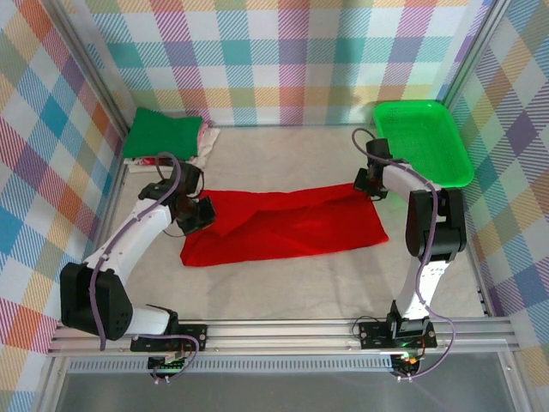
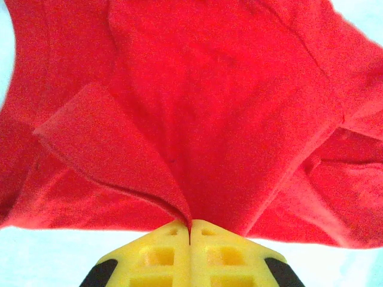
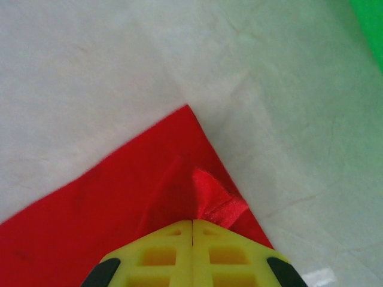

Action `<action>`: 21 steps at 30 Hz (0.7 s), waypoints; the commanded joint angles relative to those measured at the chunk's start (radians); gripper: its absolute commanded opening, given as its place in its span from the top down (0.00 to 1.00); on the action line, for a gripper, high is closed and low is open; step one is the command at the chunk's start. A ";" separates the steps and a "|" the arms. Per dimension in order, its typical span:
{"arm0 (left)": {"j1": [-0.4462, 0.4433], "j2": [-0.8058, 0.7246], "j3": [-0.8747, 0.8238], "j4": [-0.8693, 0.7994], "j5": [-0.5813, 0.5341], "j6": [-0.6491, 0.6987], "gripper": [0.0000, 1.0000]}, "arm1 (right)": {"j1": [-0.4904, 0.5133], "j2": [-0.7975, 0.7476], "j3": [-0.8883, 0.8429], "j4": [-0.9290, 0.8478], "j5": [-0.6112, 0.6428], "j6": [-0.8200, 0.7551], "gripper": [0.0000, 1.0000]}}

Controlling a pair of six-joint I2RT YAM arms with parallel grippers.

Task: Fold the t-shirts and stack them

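Observation:
A bright red t-shirt [image 1: 283,225] lies spread across the middle of the table, folded lengthwise into a wide band. My left gripper [image 1: 199,215] is shut on its left edge; in the left wrist view a fold of red cloth [image 2: 209,107] runs into the seam between the yellow fingers of the left gripper [image 2: 190,226]. My right gripper [image 1: 371,184] is shut at the shirt's far right corner. There the red cloth [image 3: 119,203] puckers up right at the closed tips of the right gripper [image 3: 192,222]. A folded dark green t-shirt [image 1: 161,133] rests at the back left on a whitish-pink one [image 1: 204,142].
A bright green mesh basket [image 1: 420,142] stands at the back right, just beyond my right arm. Checked walls enclose the table on three sides. The metal rail [image 1: 283,330] holding both arm bases runs along the near edge.

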 commanded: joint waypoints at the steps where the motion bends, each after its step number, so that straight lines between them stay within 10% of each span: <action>1: -0.053 -0.075 -0.026 -0.039 0.067 -0.030 0.80 | -0.009 -0.049 -0.021 -0.050 0.029 0.009 0.83; 4: -0.072 -0.133 -0.026 -0.109 0.072 -0.037 0.68 | -0.009 -0.086 -0.034 -0.099 0.057 0.018 0.66; 10: -0.066 -0.235 -0.036 -0.053 0.035 -0.018 0.69 | -0.006 -0.186 -0.024 -0.166 0.050 0.000 0.64; 21: 0.001 0.270 0.087 0.335 -0.048 0.057 0.77 | 0.132 -0.063 0.107 -0.135 -0.077 -0.056 0.68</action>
